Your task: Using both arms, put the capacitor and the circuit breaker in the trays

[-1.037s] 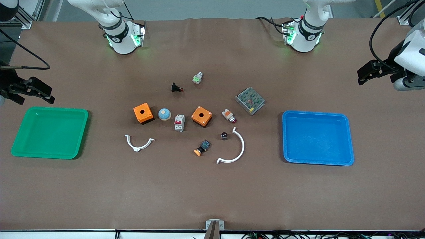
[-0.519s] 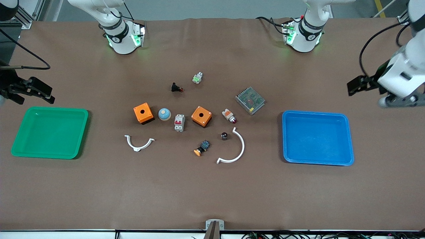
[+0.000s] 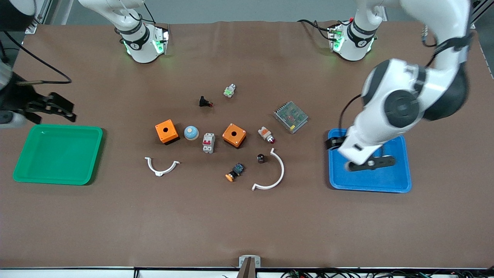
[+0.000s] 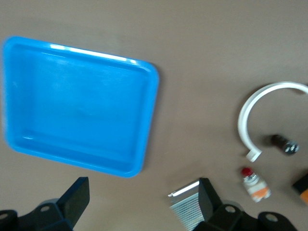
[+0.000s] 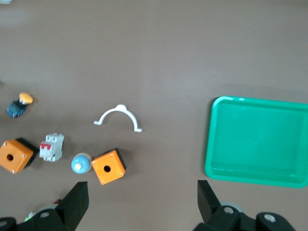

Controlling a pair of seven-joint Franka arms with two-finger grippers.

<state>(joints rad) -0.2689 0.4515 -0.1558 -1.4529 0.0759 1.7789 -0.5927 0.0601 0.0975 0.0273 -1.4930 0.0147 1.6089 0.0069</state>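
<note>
On the counter, the capacitor lies beside the white arc, and the circuit breaker sits farther, between two orange boxes. The left claw hangs over the blue tray, fingers apart. The right claw hovers by the green tray, also apart.

The left arm's white forearm covers much of the blue tray in the front view, and the left gripper shows as dark parts at the tray's rim and over its inside. At the right arm's end of the table, the right gripper shows while the arm that carries it is cut off by the frame's edge. In the left wrist view the capacitor is a small blurred dark shape, and an orange box is cropped at the frame's edge.
</note>
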